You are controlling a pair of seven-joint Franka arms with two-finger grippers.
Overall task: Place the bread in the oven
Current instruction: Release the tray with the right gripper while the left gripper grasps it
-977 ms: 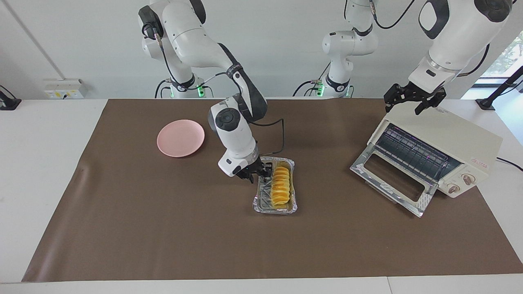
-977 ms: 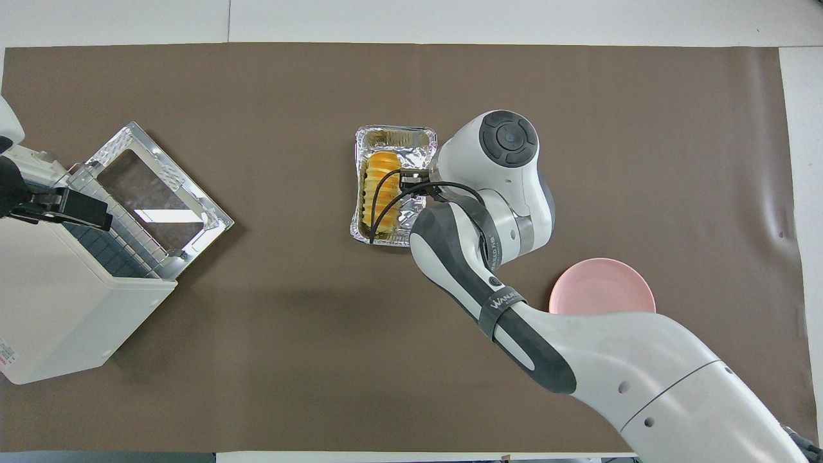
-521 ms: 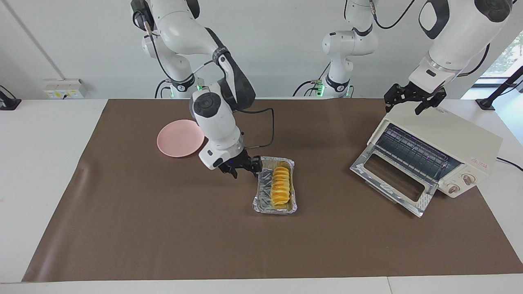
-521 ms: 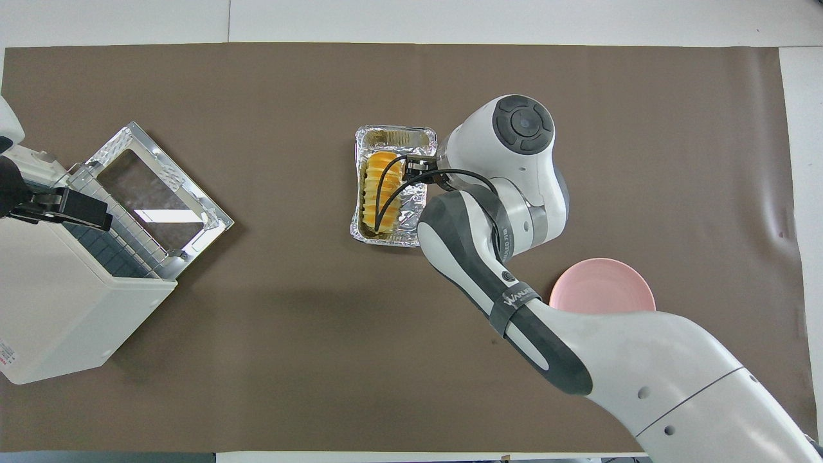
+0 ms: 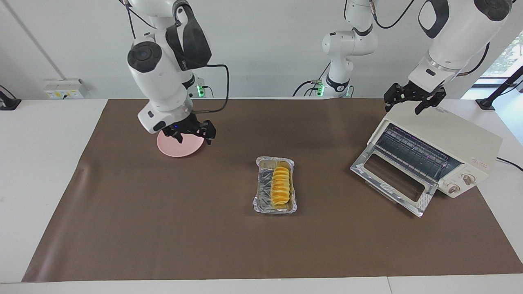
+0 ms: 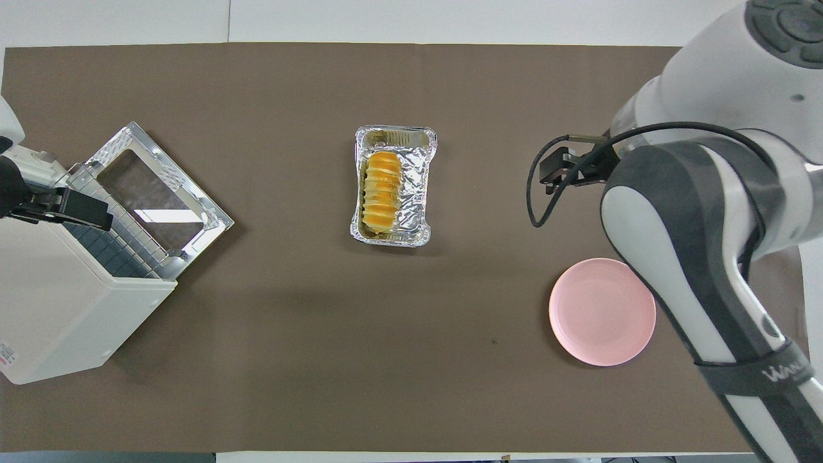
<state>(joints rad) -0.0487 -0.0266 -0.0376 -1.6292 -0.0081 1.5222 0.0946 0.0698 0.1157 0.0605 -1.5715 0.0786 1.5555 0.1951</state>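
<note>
The bread [image 5: 281, 185] [image 6: 381, 193], a ridged golden-yellow loaf, lies in a silver foil tray [image 5: 261, 203] [image 6: 421, 154] at the middle of the brown mat. The cream-white oven [image 5: 453, 139] [image 6: 58, 308] stands at the left arm's end, and its glass door [image 5: 392, 177] [image 6: 154, 186] hangs open. My right gripper [image 5: 192, 134] [image 6: 556, 170] is open and empty, raised over the mat by the pink plate, well away from the tray. My left gripper [image 5: 408, 102] [image 6: 61, 207] is open and waits over the oven's top.
A round pink plate [image 5: 179, 149] [image 6: 601, 312] lies toward the right arm's end, nearer to the robots than the tray. The brown mat [image 5: 163, 228] covers most of the table. The left arm's base stands at the back.
My right gripper has lifted out of the foil tray and swung up and away toward the pink plate, empty. The bread stays in the tray. The left arm has not moved.
</note>
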